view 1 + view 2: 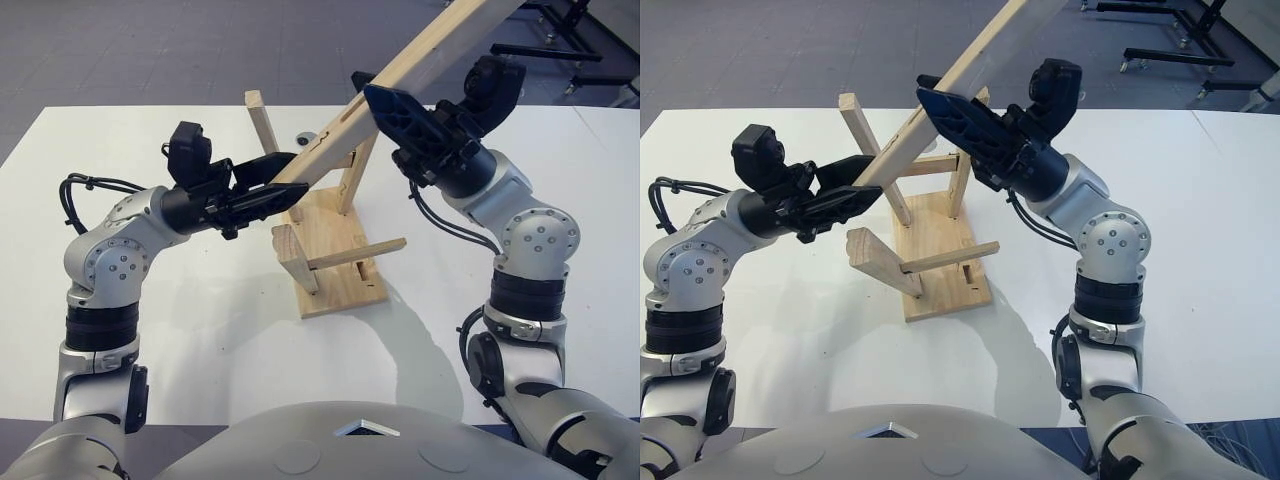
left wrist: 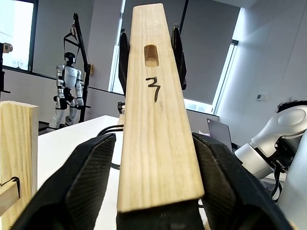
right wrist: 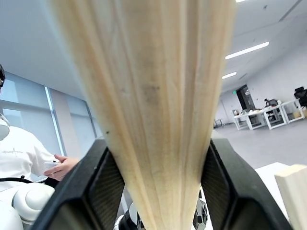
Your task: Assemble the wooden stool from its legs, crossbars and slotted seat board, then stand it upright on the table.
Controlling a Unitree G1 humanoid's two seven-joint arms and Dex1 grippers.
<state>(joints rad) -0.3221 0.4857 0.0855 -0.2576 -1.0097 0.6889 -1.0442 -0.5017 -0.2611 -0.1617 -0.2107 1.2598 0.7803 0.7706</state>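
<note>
On seat board (image 1: 338, 288), three legs (image 1: 262, 125), two crossbars (image 1: 356, 254), left gripper (image 1: 289, 178), right gripper (image 1: 363, 86), jaws clamping fourth leg (image 1: 440, 45)

Long leg (image 1: 425, 55): pale wood, slanting up toward far right.
Seat board (image 1: 340, 290): flat, centre, 3 legs (image 1: 297, 257) rising from it.

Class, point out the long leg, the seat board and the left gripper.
long leg (image 1: 445, 45), left eye view, middle of its raised part.
seat board (image 1: 340, 292), left eye view, bare near end.
left gripper (image 1: 288, 176), left eye view, between its fingertips.
</note>
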